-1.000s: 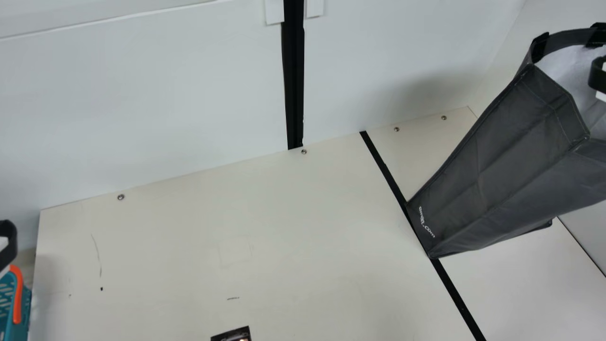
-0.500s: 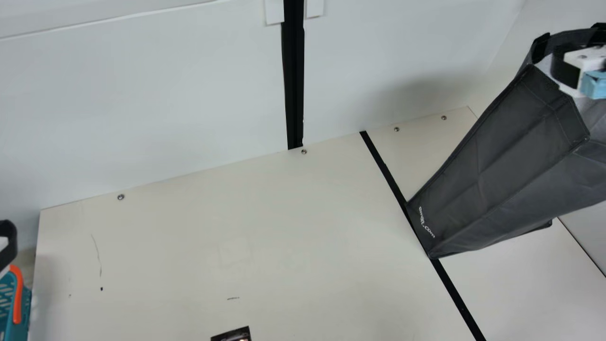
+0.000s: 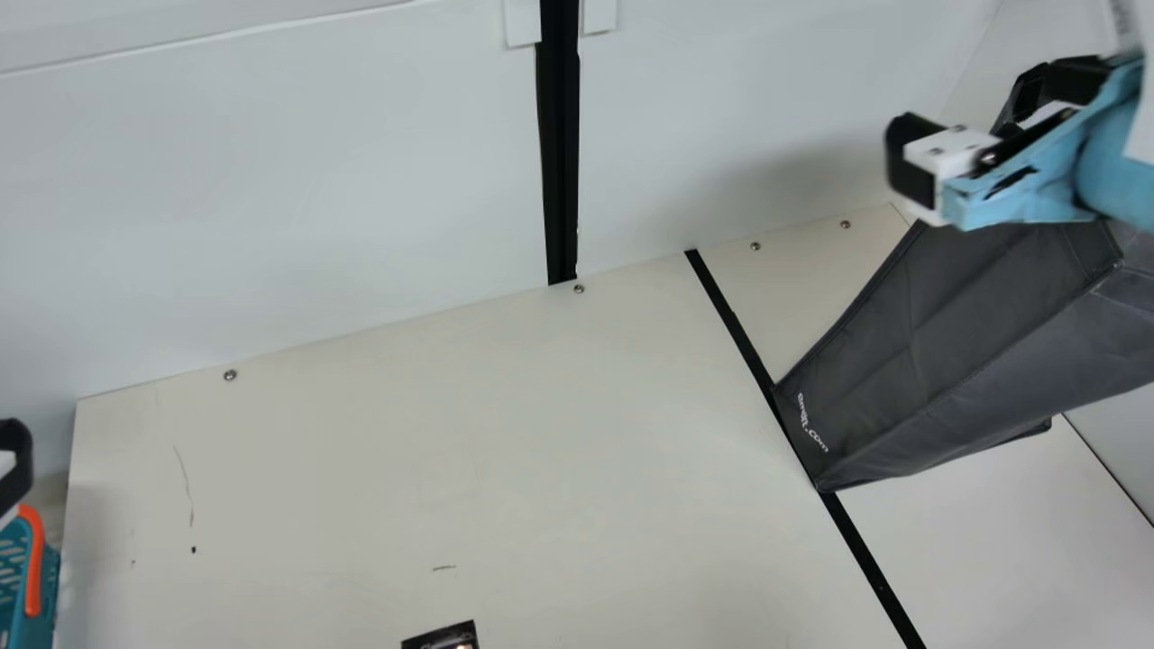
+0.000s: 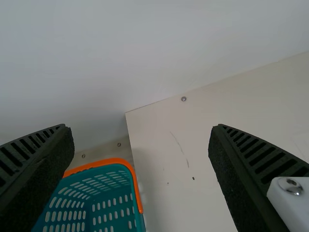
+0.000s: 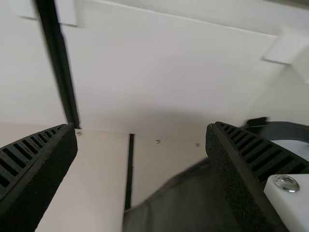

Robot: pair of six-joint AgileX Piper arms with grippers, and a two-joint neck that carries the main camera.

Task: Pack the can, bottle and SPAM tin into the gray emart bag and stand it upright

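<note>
Right gripper (image 5: 141, 126) swung across gray emart bag (image 3: 920, 361); it and left gripper (image 4: 141, 126) wide; I judged cloth light, floppy, best pinched at rim (image 5: 289, 130).

So the right claw (image 3: 947, 162) is spread wide, gray bag (image 5: 178, 203) partly hidden behind it, black stripe (image 5: 129, 169) on the surface (image 5: 101, 164), white wall (image 5: 169, 63) beyond.
</note>
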